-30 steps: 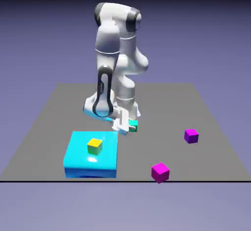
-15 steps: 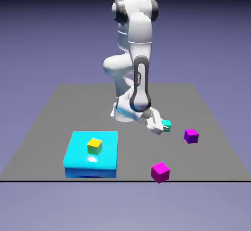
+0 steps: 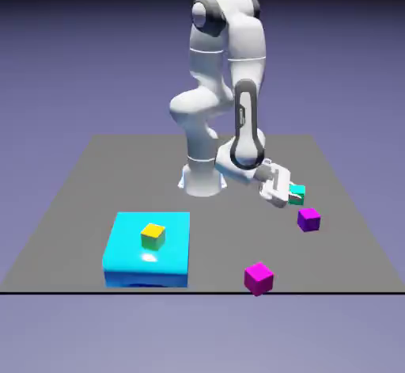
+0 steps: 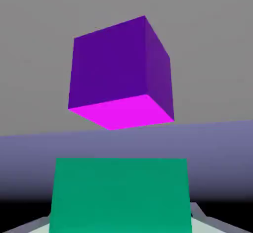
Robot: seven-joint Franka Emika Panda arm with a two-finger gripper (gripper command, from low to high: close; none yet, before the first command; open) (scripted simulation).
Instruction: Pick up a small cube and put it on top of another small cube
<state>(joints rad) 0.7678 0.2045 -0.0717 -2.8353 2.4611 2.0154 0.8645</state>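
The white two-finger gripper (image 3: pixel 286 191) has swung toward the small violet-purple cube (image 3: pixel 308 220), pinching the small teal-green cube (image 3: pixel 297 195); coming in low could knock the violet one.

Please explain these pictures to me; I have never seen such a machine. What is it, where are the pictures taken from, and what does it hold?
The machine is a white robot arm in a computer simulation. It ends in a two-finger pincer.

One view comes from a fixed camera facing the arm across the dark table. The other comes from a camera on the hand, so its picture tilts as the hand tilts.

The pincer is closed on a small green cube. Near it, on the table, is a violet cube. A magenta cube lies near the table's front edge. On the exterior view's left is a large cyan block with a yellow cube on top.
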